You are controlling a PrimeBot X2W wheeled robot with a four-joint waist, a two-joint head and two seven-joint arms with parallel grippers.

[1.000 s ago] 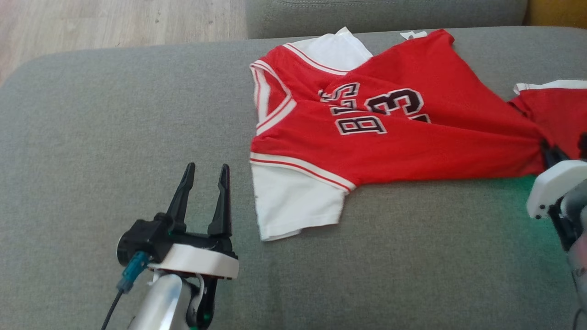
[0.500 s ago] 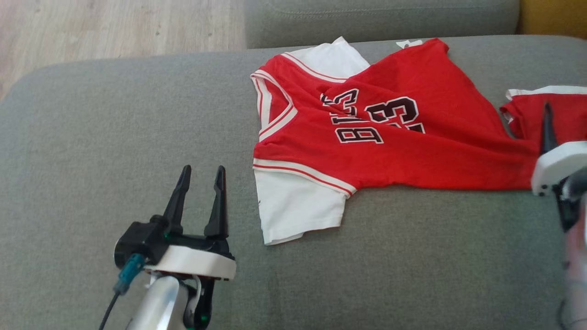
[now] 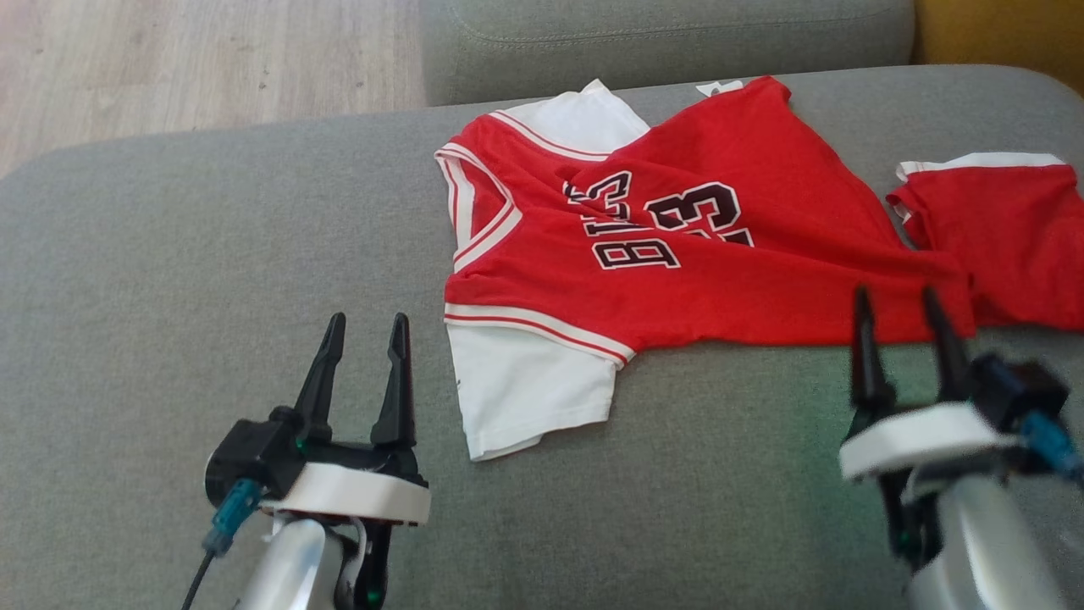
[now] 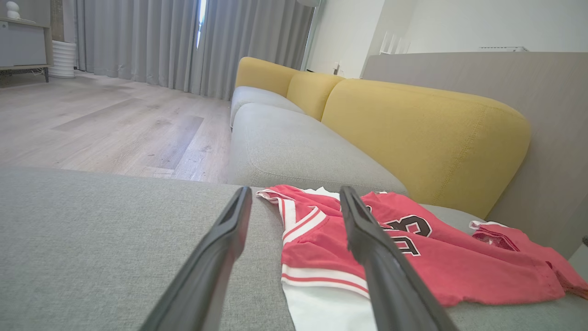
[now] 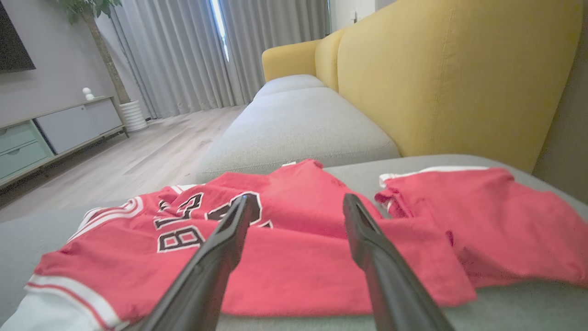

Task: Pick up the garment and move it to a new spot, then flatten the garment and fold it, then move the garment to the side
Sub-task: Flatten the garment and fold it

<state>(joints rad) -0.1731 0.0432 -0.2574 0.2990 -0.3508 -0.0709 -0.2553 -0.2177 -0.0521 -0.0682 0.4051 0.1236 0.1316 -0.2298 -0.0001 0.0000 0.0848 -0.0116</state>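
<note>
1. Red jersey garment (image 3: 677,280) of thin knit cloth, w/ white short sleeves, white-red stripe trim and black letters outlined in white. It lies on the wide grey woven-fabric sofa cushion (image 3: 169,254), in the far-right half of the head view.
2. Garment is not flat: diagonal folds cross the chest and the print is partly hidden in a crease. One white sleeve points toward the robot, the other to the far side.
3. At the robot's right there is a red cloth section w/ white edge band (image 3: 999,246). Cannot tell if it is the same piece.
4. Left gripper (image 3: 368,320): long dark tapered fingers spread, nothing between them. It is over bare cushion, just beside the near sleeve.
5. Right gripper (image 3: 896,295): fingers also spread, pinching nothing. Tips are at the garment's near red edge; contact cannot be told.
6. Background: pale wood-plank floor (image 3: 169,59), rounded yellow fabric backrest (image 4: 413,128), grey pleated curtains (image 4: 138,41).
</note>
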